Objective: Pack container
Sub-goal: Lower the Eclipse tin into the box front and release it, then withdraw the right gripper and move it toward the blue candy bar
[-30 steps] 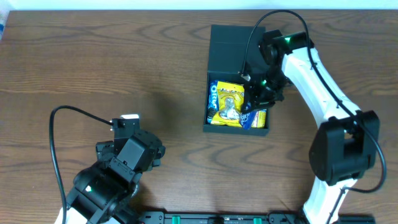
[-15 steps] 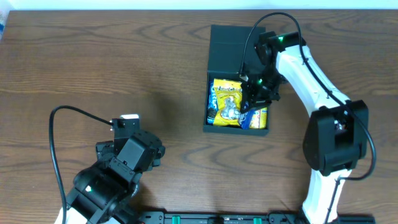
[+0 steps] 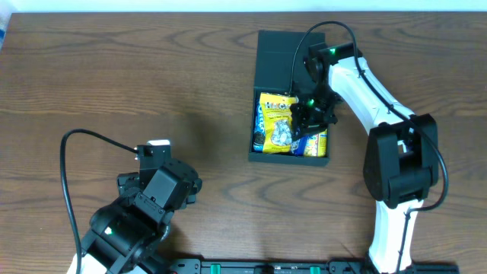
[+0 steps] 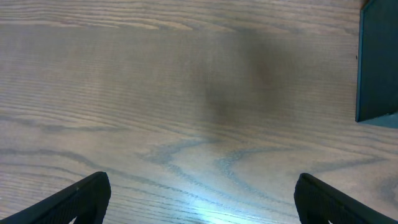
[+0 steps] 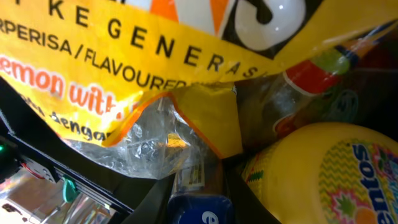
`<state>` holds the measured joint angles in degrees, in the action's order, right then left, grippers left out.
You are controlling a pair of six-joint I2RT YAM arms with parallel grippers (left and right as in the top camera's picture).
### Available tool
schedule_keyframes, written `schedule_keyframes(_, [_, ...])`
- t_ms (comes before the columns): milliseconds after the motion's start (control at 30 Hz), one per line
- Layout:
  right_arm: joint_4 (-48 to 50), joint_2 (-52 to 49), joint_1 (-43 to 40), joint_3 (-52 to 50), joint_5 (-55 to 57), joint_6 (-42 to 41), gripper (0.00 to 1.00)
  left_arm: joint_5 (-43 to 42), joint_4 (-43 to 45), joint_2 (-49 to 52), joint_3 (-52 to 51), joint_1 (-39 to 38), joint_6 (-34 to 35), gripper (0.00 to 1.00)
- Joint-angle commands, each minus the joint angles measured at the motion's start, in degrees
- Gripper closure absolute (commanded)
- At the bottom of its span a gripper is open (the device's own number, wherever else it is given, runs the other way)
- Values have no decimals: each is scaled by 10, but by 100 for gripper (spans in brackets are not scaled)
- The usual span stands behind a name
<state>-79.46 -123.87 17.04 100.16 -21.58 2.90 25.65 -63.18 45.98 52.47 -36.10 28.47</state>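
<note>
The right gripper (image 3: 310,120), nearly closed on a blue packet (image 5: 199,213), should tuck it straight below its jaws into the container (image 3: 278,61) before releasing; the left gripper (image 4: 202,186) gapes empty.

The overhead camera looks straight down on the container (image 3: 278,57) from high above. The left wrist camera, well to the left of the container (image 4: 379,62), faces the table (image 4: 186,93) and catches only the container's near wall, which the overhead view shares. The right wrist camera looks into the container, very close to a yellow packet (image 5: 124,37) and a blue packet (image 5: 199,211).
</note>
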Motion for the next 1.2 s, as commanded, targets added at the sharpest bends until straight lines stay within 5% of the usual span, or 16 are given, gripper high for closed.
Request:
schedule_keyframes(0, [-1,-6,5,22,6,-7,82,2,-2,-1,-2,2,-2,5])
schedule_keyframes(133, [-13,-5,7,37,6,-2,48,2,-2,-1,-2,2,-2,5])
schedule_keyframes(433, [-23,9,7,49,6,10,29,2,-2,-1,-2,2,-2,5])
schedule_keyframes(533, [-22,32,7,49,6,10,1,2,-2,-1,-2,2,-2,5])
schedule_keyframes(900, [42,274,30,48,14,9,1,2,-2,-1,-2,2,-2,5])
schedule_keyframes(1167, [51,419,109,9,151,-72,1,2,-2,-1,-2,2,-2,5])
